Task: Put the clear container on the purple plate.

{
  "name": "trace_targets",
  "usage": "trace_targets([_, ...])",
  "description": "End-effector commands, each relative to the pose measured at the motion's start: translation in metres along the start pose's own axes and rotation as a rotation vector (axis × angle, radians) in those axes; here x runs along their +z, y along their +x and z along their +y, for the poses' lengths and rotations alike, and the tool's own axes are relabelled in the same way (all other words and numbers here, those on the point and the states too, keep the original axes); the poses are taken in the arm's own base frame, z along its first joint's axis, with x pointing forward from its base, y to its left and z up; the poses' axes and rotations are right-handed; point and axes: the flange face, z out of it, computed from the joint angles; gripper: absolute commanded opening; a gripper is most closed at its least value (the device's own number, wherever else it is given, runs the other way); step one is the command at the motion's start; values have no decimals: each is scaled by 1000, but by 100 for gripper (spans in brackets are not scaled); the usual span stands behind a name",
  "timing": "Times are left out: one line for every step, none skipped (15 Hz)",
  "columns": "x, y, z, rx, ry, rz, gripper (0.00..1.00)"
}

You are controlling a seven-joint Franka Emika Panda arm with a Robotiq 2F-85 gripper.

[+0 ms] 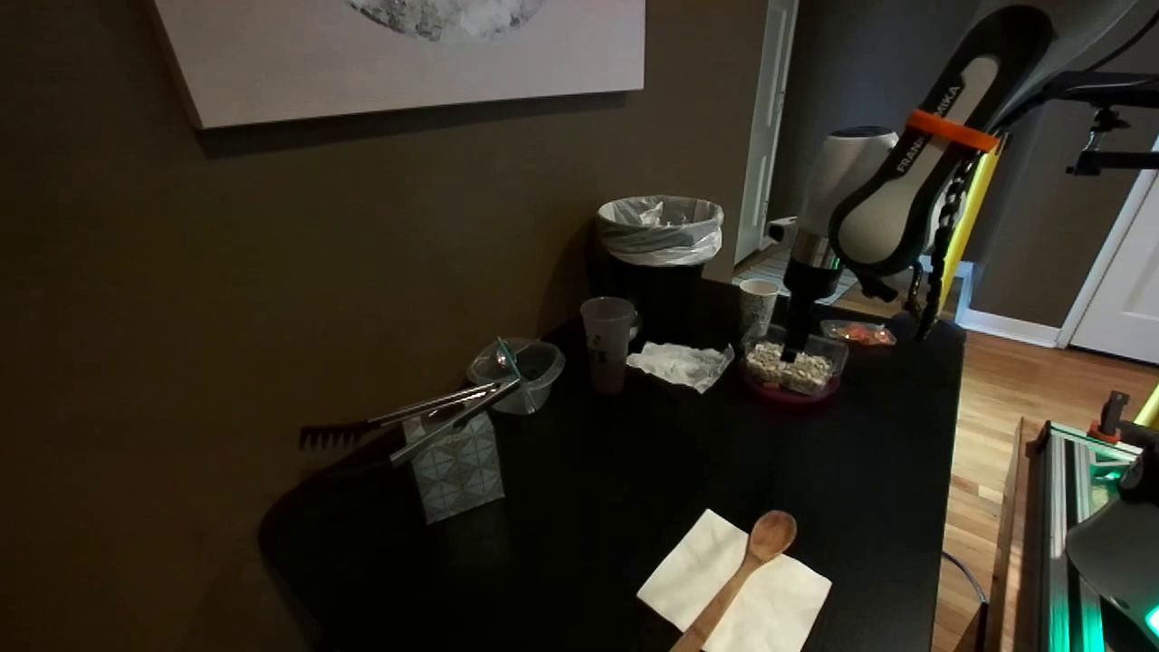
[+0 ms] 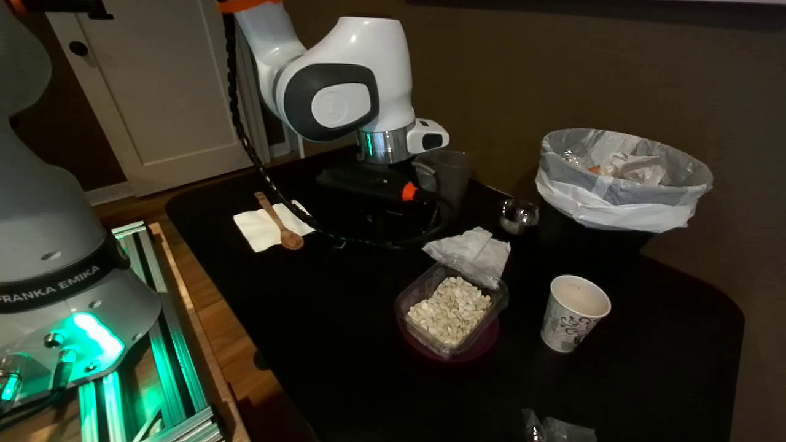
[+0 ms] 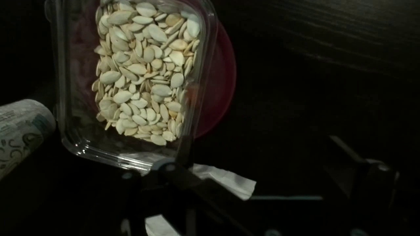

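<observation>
Black fingers stand parted by a clear, rectangular plastic tub, upper left in the wrist view, probably light, flexible, best pinched at the rim.

A brown wall runs alongside the black table, a picture hung above it. Wood floor beside the table is brighter than its top; in an exterior view a pale door stands beyond the table.
</observation>
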Motion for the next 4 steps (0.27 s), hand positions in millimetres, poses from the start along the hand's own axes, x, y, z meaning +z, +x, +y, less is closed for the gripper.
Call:
trace_targets([-1, 1, -1, 3, -4, 2, 100])
trace_targets([-1, 1, 1, 5, -5, 0, 100])
trace_targets([1, 0, 2, 9, -5, -3, 100])
trace_targets([2, -1, 4, 13, -5, -5, 100])
